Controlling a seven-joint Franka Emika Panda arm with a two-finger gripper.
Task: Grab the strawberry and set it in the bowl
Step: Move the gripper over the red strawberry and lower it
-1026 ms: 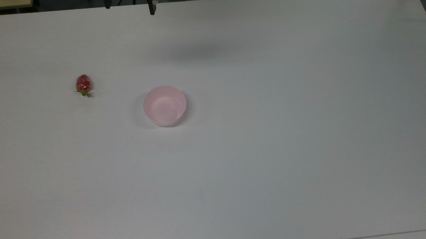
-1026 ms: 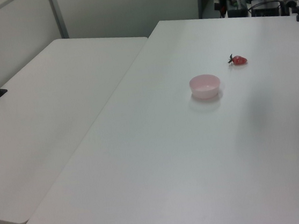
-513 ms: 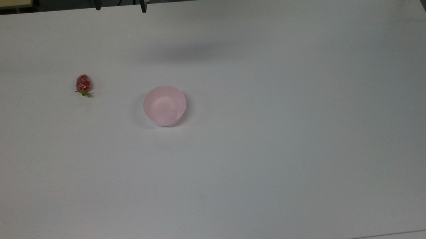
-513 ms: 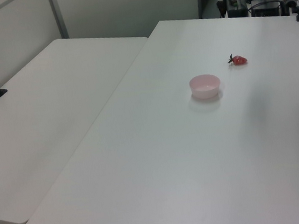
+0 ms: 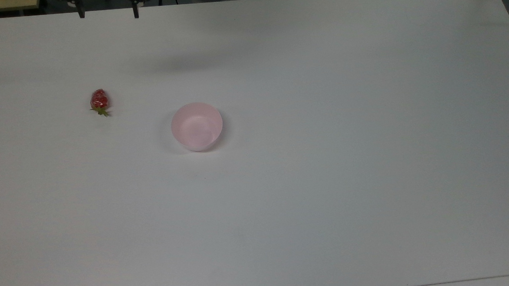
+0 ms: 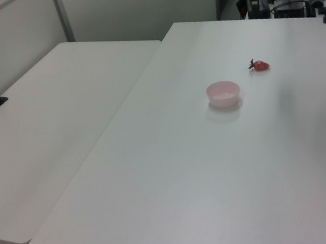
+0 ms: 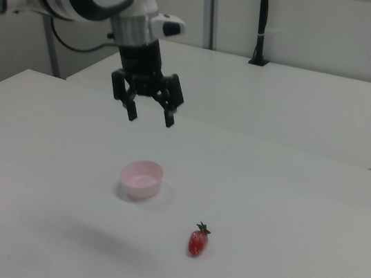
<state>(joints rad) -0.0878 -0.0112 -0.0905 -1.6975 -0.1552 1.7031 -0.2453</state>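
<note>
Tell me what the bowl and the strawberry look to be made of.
The bowl: probably thin plastic, pale pink, smooth and plain, with a soft sheen inside. The strawberry: glossy red skin with bright highlights and a stiff green leafy cap; the shine hints at a plastic replica, though real fruit can't be ruled out.

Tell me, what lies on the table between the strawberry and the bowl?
Nothing: in the top view, the table is bare between the strawberry and the bowl.

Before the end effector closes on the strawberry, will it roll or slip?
The strawberry lies on its side on the table; rounded, it may roll if nudged. Its glossy skin looks slippery. It seems small and light.
</note>
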